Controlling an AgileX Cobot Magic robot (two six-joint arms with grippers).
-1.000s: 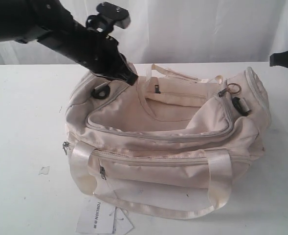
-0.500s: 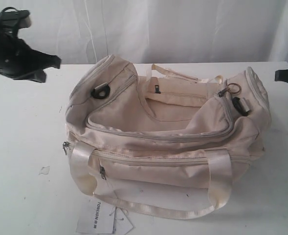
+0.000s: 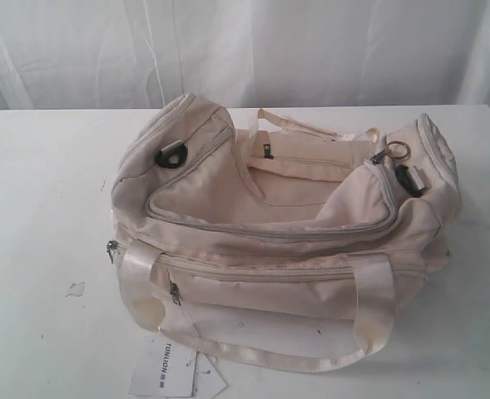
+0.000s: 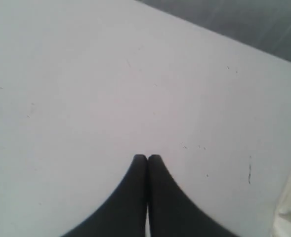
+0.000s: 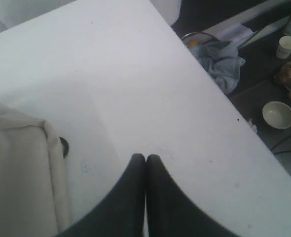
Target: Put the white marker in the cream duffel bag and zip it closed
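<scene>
The cream duffel bag (image 3: 286,241) lies on the white table (image 3: 37,208) in the exterior view, its grey top zipper (image 3: 269,233) drawn along the top panel. Neither arm shows in that view. The white marker is out of view. In the left wrist view my left gripper (image 4: 146,158) is shut with nothing between its fingers, over bare table. My right gripper (image 5: 145,157) is shut and empty too, beside one end of the duffel bag (image 5: 17,173), which fills a corner of the right wrist view.
White paper tags (image 3: 174,370) lie at the bag's front near the table edge. A black clip (image 3: 171,155) and a metal ring (image 3: 398,151) sit at the bag's ends. Beyond the table edge (image 5: 219,89) the floor holds a cloth (image 5: 222,59), a bowl (image 5: 278,114) and a cup (image 5: 287,47).
The left arm has pulled away from the bag's left end and left the exterior view. The right arm's tip at the right edge has gone too. The bag has not moved.
</scene>
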